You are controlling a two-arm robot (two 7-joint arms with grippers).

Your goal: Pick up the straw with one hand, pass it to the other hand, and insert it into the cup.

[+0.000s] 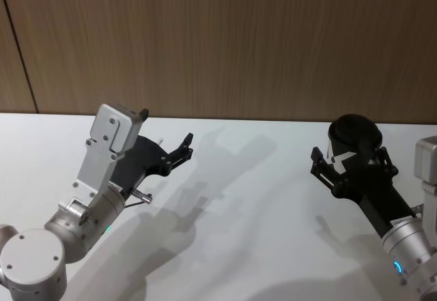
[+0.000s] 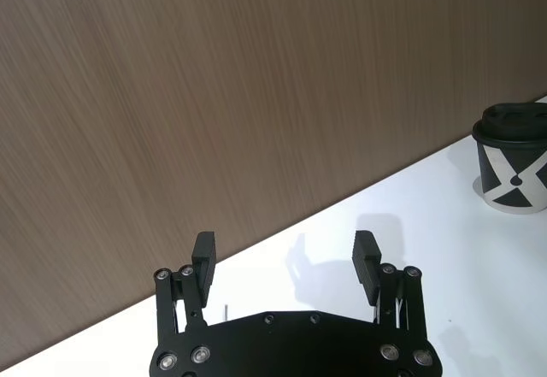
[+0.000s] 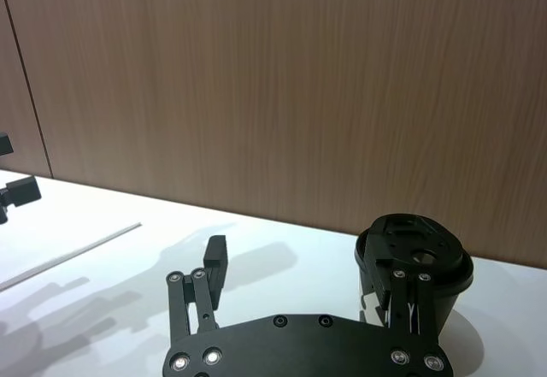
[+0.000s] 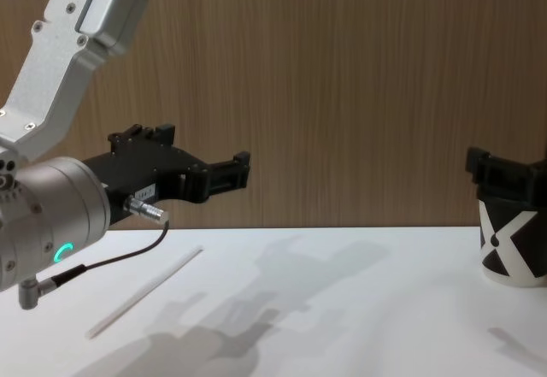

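The first step is in hand, and by my reading hardly begun: the straw (image 4: 145,292) lies flat on the white counter (image 4: 342,309), touched by nothing; it sits below the left pincer (image 2: 286,253) and a little off to its side, pointing slantwise away from it; the pincer hangs in the air above, clear of the counter.

The left pincer is spread wide, its two fingers parallel with nothing between them and nothing touching them; it holds nothing.

The right pincer (image 3: 297,262) is parted too and carries nothing; the cup (image 2: 513,167) stands upright just beyond one of its fingers, lid on; whether that finger touches the cup wall I cannot tell; from this pincer the straw is well apart, far across the counter toward the other arm.

The next move, as I judge it, calls for the left pincer to tip down and descend until its fingertips straddle the straw across its width; the straw is thin and lies flush on the counter, so the tips must come right to the surface and close gently, or it may roll or slip out; a grip near one end would leave length free for the handover to the right pincer; the lid opening then has to be met end-on.
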